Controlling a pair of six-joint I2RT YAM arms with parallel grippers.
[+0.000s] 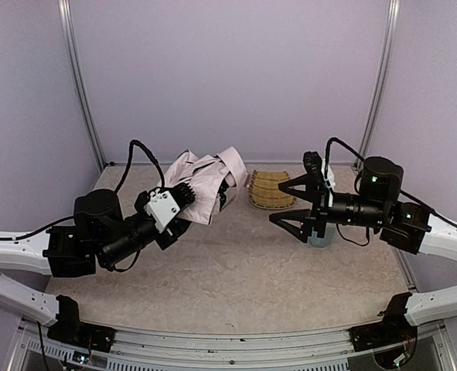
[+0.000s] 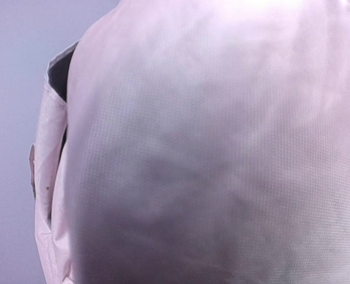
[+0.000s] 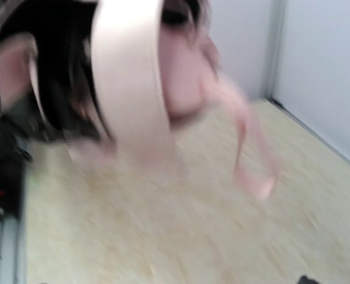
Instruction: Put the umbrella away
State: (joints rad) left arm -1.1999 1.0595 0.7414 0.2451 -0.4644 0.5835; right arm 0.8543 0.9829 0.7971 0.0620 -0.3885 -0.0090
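Note:
The umbrella (image 1: 205,182), a bundle of pale-pink fabric with black lining, hangs above the table at the back left. My left gripper (image 1: 183,195) is shut on its near side, the fingertips buried in the fabric. Pink fabric (image 2: 210,148) fills the left wrist view and hides the fingers. My right gripper (image 1: 278,203) is open wide, to the right of the umbrella and apart from it, with nothing between its fingers. The right wrist view is blurred: the umbrella (image 3: 127,77) shows at top left with a thin pink strap (image 3: 246,148) dangling; the fingers do not show there.
A woven yellow tray (image 1: 271,190) lies at the back of the table, between the umbrella and the right gripper. A small grey-blue object (image 1: 321,236) stands under the right arm. Walls and metal posts close off the back and sides.

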